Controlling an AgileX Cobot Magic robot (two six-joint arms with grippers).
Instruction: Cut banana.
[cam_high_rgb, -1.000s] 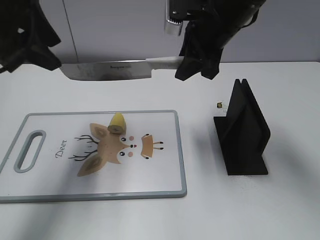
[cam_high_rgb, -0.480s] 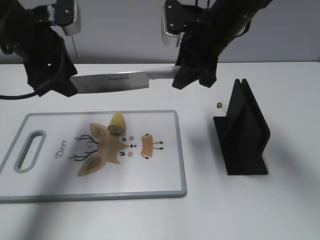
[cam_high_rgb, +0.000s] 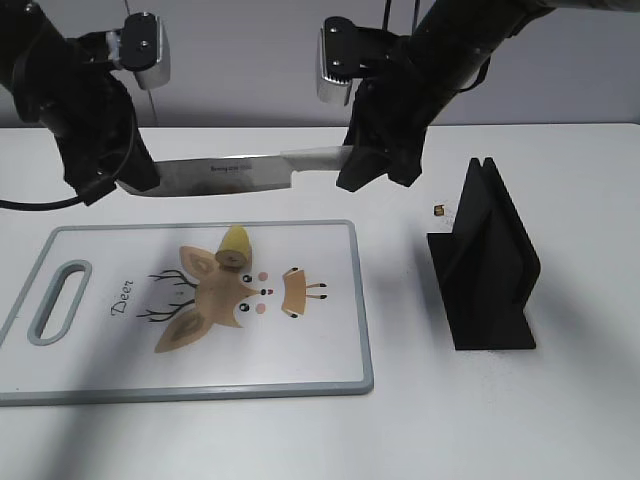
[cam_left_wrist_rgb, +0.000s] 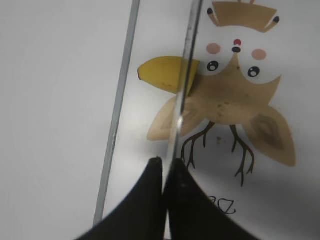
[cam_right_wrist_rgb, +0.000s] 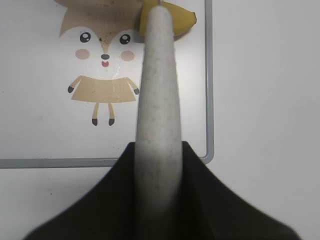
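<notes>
- The knife (cam_high_rgb: 235, 172) hangs level above the far edge of the cutting board (cam_high_rgb: 330, 380), carried at both ends, which I take as a way to keep the blade steady over the fruit
- The right gripper (cam_high_rgb: 372, 165) is closed tight around the pale handle (cam_right_wrist_rgb: 159, 100); the wrist view shows its dark fingers hugging the handle on both sides
- The left gripper (cam_high_rgb: 112, 175) pinches the blade near its tip, jaws nearly together with only the thin steel between them, as its own wrist view shows
- The blade's long axis runs left to right across the scene, tip towards the left arm, handle towards the right, with the edge apparently facing down
- The banana (cam_high_rgb: 235, 246) is a short stub lying near the board's far edge, just by the printed deer's (cam_high_rgb: 225, 300) antlers, under the blade but not touched by it
- Its long axis seems to run towards the board's far edge, roughly crossing the blade's line, with the cut face nearest the deer
- The black knife stand (cam_high_rgb: 487, 265) sits empty on the table to the right, well apart from the board
</notes>
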